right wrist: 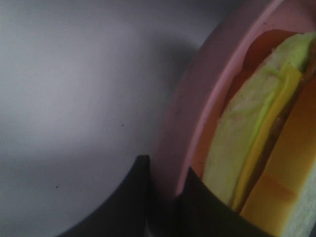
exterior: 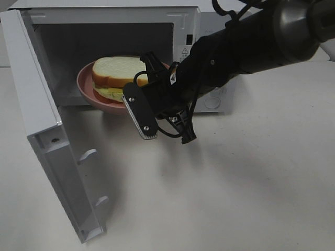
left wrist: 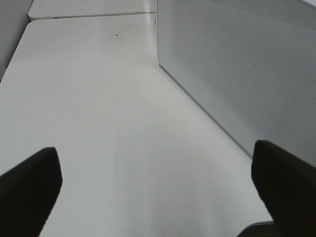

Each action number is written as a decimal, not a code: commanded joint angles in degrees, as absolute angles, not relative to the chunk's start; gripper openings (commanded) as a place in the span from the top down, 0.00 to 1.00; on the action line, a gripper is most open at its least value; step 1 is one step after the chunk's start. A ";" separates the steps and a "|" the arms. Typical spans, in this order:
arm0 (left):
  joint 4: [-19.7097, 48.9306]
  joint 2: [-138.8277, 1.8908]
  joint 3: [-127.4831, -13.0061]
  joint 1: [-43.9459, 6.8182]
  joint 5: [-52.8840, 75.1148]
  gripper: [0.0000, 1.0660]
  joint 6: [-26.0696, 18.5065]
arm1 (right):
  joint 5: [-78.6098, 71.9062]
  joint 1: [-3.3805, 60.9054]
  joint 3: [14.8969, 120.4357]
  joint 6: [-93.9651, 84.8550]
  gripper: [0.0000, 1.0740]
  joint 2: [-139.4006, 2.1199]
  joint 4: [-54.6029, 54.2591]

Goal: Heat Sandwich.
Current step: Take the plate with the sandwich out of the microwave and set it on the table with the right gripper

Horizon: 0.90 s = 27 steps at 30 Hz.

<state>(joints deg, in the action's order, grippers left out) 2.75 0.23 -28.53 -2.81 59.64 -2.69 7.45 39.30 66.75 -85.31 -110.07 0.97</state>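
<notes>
Exterior high: sandwich [exterior: 116,73] on pink plate [exterior: 86,86] at microwave [exterior: 188,21] mouth; right claw [exterior: 157,112] at plate's near rim

Right wrist: fingers [right wrist: 123,202] pinch rim

Left wrist: left claw [left wrist: 158,190] wide, beside the microwave, holding nothing

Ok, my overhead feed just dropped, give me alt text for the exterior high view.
The right gripper holds the rim of a pink plate carrying the sandwich, at the mouth of a white microwave on a white table. The microwave door hangs wide open on the left.
</notes>
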 commanded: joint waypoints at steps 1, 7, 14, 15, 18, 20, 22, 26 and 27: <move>2.81 1.55 -28.36 -2.64 59.47 0.05 -2.18 | 4.18 39.53 64.40 -85.26 0.99 -106.74 0.92; 2.81 1.55 -28.36 -2.64 59.47 0.05 -2.18 | 3.09 39.53 58.16 -85.26 0.99 -101.93 0.92; 2.81 1.55 -28.36 -2.64 59.47 0.05 -2.18 | 1.78 39.53 52.54 -84.80 0.99 -97.46 0.92; 2.81 1.55 -28.36 -2.64 59.47 0.05 -2.18 | 1.72 39.53 51.85 -84.80 0.99 -96.89 0.92; 2.81 1.55 -28.36 -2.64 59.47 0.05 -2.18 | 1.72 39.53 49.62 -84.63 0.99 -95.00 0.92; 2.81 1.55 -28.36 -2.64 59.47 0.05 -2.18 | 1.72 39.53 47.50 -83.65 0.99 -92.88 0.92; 2.81 1.55 -28.36 -2.64 59.47 0.05 -2.18 | 1.72 39.53 45.95 -83.48 0.99 -91.56 0.92; 2.81 1.55 -28.36 -2.64 59.47 0.05 -2.18 | 1.78 39.53 43.14 -83.48 0.99 -88.75 0.92; 2.81 1.55 -28.36 -2.64 59.47 0.05 -2.18 | 1.78 39.53 43.14 -83.48 0.99 -88.75 0.92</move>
<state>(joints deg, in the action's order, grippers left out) 2.75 0.23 -28.53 -2.81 59.64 -2.69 3.95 39.36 43.77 -83.88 -90.47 0.97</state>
